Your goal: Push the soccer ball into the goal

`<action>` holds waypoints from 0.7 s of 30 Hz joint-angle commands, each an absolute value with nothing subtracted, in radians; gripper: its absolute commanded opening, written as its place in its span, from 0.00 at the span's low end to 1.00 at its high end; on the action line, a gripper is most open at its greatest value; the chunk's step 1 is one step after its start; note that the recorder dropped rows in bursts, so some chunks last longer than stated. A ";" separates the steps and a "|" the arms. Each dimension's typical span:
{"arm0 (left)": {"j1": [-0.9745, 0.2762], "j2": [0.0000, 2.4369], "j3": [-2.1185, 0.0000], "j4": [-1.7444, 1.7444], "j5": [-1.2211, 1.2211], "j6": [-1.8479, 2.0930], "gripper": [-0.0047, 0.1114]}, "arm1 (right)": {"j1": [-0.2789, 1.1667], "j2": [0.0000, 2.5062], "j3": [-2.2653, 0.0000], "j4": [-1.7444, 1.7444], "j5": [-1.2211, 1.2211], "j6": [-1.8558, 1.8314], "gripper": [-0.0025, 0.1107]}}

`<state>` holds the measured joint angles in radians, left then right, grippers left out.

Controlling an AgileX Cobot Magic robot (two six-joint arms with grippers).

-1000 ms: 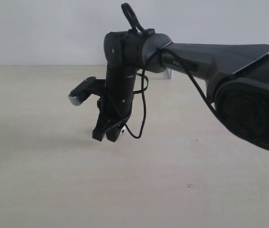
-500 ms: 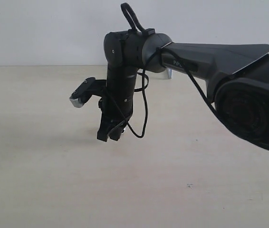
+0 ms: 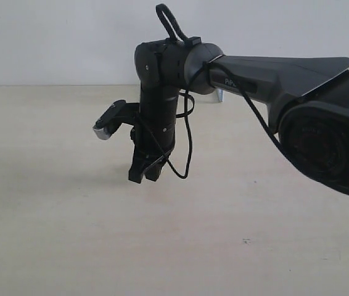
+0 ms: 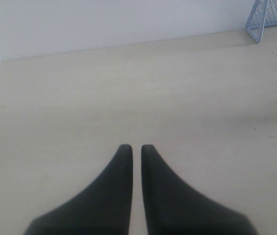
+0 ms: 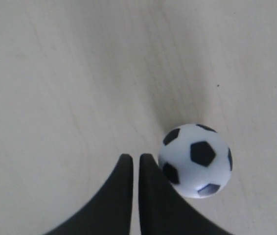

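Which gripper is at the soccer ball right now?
The right gripper: the soccer ball sits right beside the outer side of one finger, not between them. The left gripper has no ball near it, only the goal far off.

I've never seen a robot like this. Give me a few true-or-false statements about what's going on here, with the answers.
1. The soccer ball lies beside the right hand, not between its fingers. True.
2. The right hand is spread wide open. False: its two fingers are almost together, with only a thin slit between them.
3. The soccer ball is already inside the goal. False: the right wrist view shows it on the bare table, with no net around it.
4. The left hand holds nothing. True.
5. The soccer ball is plain orange. False: it is white with black patches.
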<state>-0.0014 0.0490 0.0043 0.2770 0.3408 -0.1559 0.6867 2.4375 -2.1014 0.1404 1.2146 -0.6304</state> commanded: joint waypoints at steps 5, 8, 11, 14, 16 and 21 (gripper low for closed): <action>-0.009 0.054 0.000 0.277 0.337 -0.165 0.09 | 0.684 2.425 -2.106 0.196 1.221 -0.604 0.02; -0.009 0.054 0.000 0.277 0.337 -0.165 0.09 | 0.684 2.423 -2.106 0.200 1.221 -0.599 0.02; -0.009 0.054 0.000 0.277 0.337 -0.165 0.09 | 0.684 2.422 -2.106 0.227 1.221 -0.599 0.02; -0.009 0.054 0.000 0.277 0.337 -0.165 0.09 | 0.684 2.422 -2.106 0.236 1.221 -0.601 0.02; -0.009 0.054 0.000 0.277 0.337 -0.165 0.09 | 0.684 2.422 -2.106 0.236 1.221 -0.601 0.02; -0.009 0.054 0.000 0.277 0.337 -0.165 0.09 | 0.684 2.422 -2.106 0.252 1.221 -0.599 0.02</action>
<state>-0.0014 0.0490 0.0043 0.2770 0.3408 -0.1559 0.6867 2.4375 -2.1014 0.2384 1.2146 -0.5972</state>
